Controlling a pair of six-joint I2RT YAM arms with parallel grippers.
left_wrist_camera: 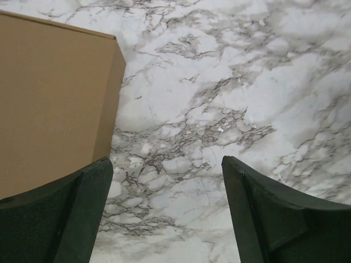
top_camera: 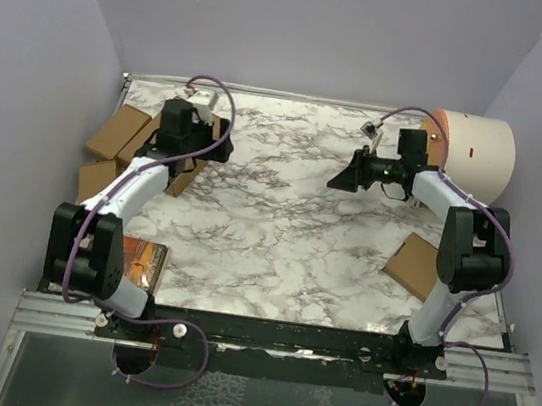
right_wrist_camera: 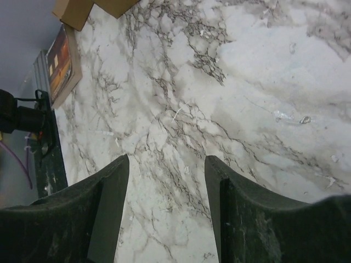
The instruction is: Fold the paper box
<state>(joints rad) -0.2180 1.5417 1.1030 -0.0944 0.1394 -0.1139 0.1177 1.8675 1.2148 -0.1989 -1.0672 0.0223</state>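
The paper box (left_wrist_camera: 55, 98) is a plain brown cardboard box, closed, lying on the marble table just left of my left gripper (left_wrist_camera: 167, 161). That gripper stands open with only bare marble between its fingers; the left finger (left_wrist_camera: 71, 213) is close beside the box's near corner. From above, the box (top_camera: 191, 176) shows partly under my left gripper (top_camera: 218, 145) at the back left. Out over the middle right of the table, my right gripper (top_camera: 339, 181) (right_wrist_camera: 167, 159) hangs open and empty.
Two smaller brown boxes (top_camera: 117, 131) (top_camera: 98, 179) lie against the left wall. A cream cylinder with an orange end (top_camera: 474, 156) stands at the back right. Brown cardboard (top_camera: 414, 266) lies by the right arm's base. An orange-covered book (top_camera: 145, 261) (right_wrist_camera: 63, 63) sits front left.
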